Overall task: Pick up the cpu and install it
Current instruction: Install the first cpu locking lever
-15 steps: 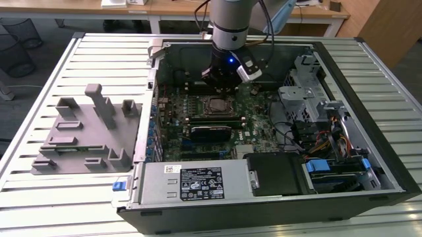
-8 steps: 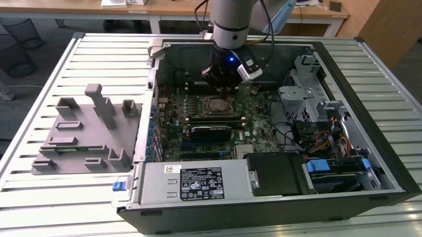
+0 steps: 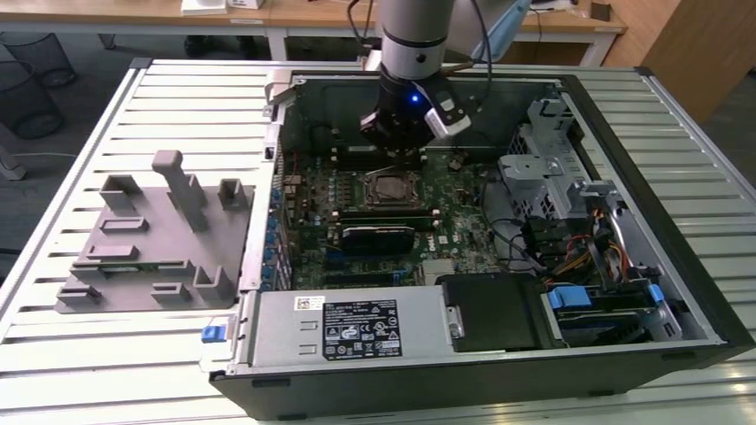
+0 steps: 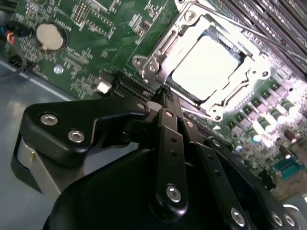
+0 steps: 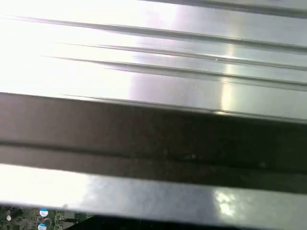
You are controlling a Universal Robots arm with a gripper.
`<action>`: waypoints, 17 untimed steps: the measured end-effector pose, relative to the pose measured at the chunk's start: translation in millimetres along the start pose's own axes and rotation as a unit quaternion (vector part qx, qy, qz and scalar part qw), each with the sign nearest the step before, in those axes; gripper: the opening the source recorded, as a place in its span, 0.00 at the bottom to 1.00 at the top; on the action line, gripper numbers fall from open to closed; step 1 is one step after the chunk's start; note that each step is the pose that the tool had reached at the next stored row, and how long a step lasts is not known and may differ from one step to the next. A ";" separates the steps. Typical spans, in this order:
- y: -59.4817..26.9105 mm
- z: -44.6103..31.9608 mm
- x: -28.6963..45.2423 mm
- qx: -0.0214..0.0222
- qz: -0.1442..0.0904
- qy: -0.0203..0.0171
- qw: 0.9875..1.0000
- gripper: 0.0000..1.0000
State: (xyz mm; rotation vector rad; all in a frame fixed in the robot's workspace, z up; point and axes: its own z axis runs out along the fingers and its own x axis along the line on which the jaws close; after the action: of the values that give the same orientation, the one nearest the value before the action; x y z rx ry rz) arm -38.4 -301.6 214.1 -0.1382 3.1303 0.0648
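Note:
The cpu (image 4: 204,64), a flat square chip with a bright silvery top, lies inside the metal-framed socket (image 4: 148,64) on the green motherboard (image 4: 91,62). In the exterior view the cpu (image 3: 390,189) sits in the middle of the board inside the open computer case (image 3: 614,115). My gripper (image 4: 163,92) hovers just beside the socket's edge, its black fingers (image 4: 167,120) drawn together and shut with nothing between them. Seen in the exterior view, the gripper (image 3: 405,158) hangs just behind the socket, a little above the board.
A grey fixture block (image 3: 154,239) rests on the slatted table (image 3: 106,354) at the exterior view's left. Inside the case are a power supply (image 3: 343,328), a drive cage (image 3: 555,177) and cables (image 3: 579,248). A coin cell (image 4: 50,37) sits on the board.

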 end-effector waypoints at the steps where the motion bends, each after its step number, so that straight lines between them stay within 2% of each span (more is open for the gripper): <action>1: 0.1 -1.8 0.5 -0.003 0.000 0.000 1.000 0.11; 4: 0.5 -5.4 3.2 -0.010 0.000 -0.001 1.000 0.11; 11: 0.5 -6.3 8.8 -0.023 0.000 -0.002 1.000 0.11; 17: 0.4 -6.0 8.5 -0.024 -0.007 -0.002 1.000 0.11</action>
State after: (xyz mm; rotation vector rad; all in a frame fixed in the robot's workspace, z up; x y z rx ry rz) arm -46.9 -302.2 220.0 -0.1607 3.1254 0.1400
